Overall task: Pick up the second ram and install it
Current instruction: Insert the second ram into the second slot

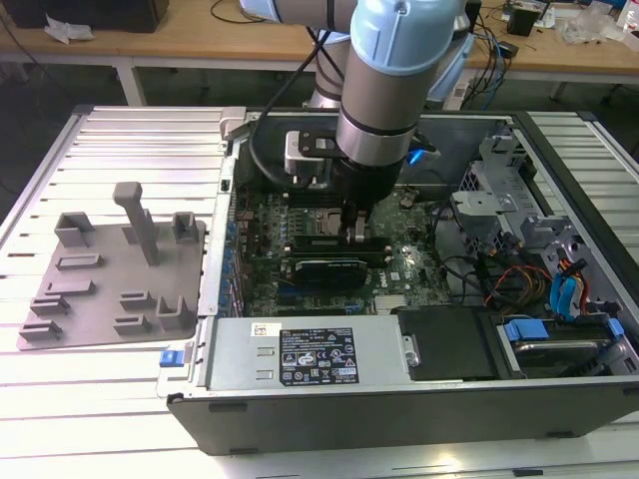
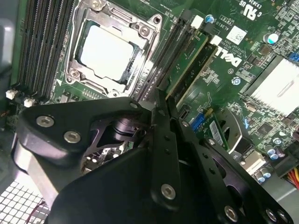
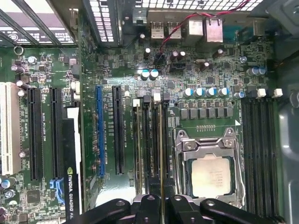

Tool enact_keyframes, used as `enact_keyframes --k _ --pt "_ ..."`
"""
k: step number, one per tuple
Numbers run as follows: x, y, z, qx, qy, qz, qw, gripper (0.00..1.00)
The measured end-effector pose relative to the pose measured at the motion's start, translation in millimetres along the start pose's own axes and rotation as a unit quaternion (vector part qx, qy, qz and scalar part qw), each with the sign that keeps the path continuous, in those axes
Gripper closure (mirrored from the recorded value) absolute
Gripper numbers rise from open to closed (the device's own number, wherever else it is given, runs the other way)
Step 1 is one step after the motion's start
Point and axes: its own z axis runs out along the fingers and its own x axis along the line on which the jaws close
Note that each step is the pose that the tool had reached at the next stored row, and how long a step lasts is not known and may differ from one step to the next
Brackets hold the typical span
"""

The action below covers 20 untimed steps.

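Note:
My arm reaches down into the open computer case (image 1: 399, 419), with the gripper (image 1: 357, 228) over the memory slots beside the processor (image 1: 318, 222). In both wrist views the black fingers (image 2: 161, 140) are pressed together on the middle of the second ram (image 2: 189, 67), a thin green stick. The second ram (image 3: 162, 154) stands edge-up along a black slot between the processor socket (image 3: 212, 175) and the expansion slots. The gripper (image 3: 161, 201) sits right over that edge. How deep the stick sits in the slot cannot be told.
A graphics card (image 1: 324, 269) lies just in front of the memory slots. The power supply (image 1: 310, 354) runs along the case's front wall. The drive cage and cables (image 1: 559, 289) are at the exterior view's right. A grey parts fixture (image 1: 115, 269) rests on the table at its left.

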Motion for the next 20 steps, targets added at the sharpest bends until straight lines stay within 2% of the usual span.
enact_keyframes --k 2,5,9,15,17,18,20 --pt "-3.0 0.3 2.7 0.0002 0.0032 0.0 1.0 0.89" --pt "-3.6 1.5 4.1 0.0002 0.0047 0.0 1.0 0.89" --pt "-5.1 1.9 8.4 0.0001 0.005 -0.001 1.0 0.89" --pt "-5.2 1.9 9.1 0.0001 0.0053 -0.001 1.0 0.89" --pt "-5.4 1.9 8.2 0.0004 0.0084 -0.001 1.0 0.89" --pt "-5.7 2.0 5.0 0.0003 0.0122 -0.002 0.9999 0.89" --pt "-5.7 2.0 4.7 0.0003 0.0153 -0.003 0.9999 0.89"
